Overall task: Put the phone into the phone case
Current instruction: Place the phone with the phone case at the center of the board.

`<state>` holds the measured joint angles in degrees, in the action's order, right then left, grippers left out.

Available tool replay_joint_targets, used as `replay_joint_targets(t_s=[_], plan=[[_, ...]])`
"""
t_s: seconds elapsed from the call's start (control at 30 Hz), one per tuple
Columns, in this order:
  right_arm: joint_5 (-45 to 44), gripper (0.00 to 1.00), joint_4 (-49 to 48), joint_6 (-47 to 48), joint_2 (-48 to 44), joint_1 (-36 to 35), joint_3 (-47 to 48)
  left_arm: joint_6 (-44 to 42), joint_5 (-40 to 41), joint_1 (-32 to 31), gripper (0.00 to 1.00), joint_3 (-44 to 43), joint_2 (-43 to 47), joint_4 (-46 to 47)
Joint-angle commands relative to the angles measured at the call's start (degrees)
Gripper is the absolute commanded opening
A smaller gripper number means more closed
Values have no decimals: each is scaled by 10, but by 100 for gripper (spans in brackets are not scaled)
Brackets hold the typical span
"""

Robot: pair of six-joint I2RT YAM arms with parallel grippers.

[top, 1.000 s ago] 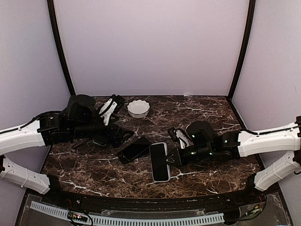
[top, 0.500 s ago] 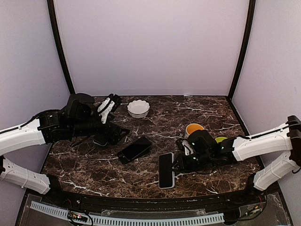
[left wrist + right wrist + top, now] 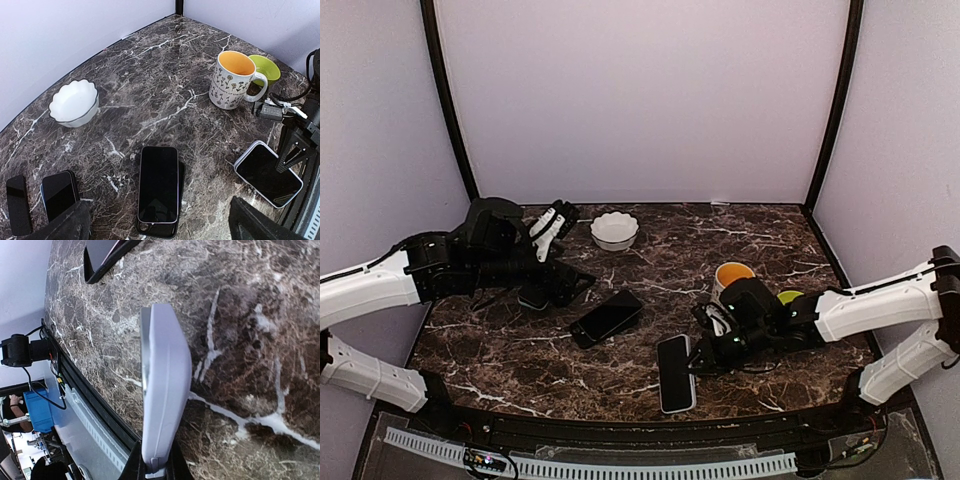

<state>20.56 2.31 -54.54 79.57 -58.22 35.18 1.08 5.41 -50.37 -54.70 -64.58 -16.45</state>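
The top view looks down from above and behind both arms. The left wrist camera faces the right pincer [image 3: 692,360] from well away (a wide look), while the right wrist camera sits close behind that pincer, hard against the white phone [image 3: 162,390] all three views share.

Marble table [image 3: 750,235] w/ bowl [image 3: 74,102], mug [image 3: 232,82], phone case [image 3: 157,232]
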Motion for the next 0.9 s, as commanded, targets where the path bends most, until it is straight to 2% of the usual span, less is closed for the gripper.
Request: replay_joint_targets(t_s=[0.0,0.3,0.5,0.87], plan=[[1,0,5,-10,-43,3,-16,5,-9,3,99,-4,-4,-6],[-45,3,19,-28,-43,10,-37,9,-9,7,99,-6,-10,-6],[-85,20,76,-33,-31,11,-37,8,-7,9,99,-7,-10,-9],[-110,23,91,-15,-5,11,-28,8,-3,12,99,-8,-14,-12]])
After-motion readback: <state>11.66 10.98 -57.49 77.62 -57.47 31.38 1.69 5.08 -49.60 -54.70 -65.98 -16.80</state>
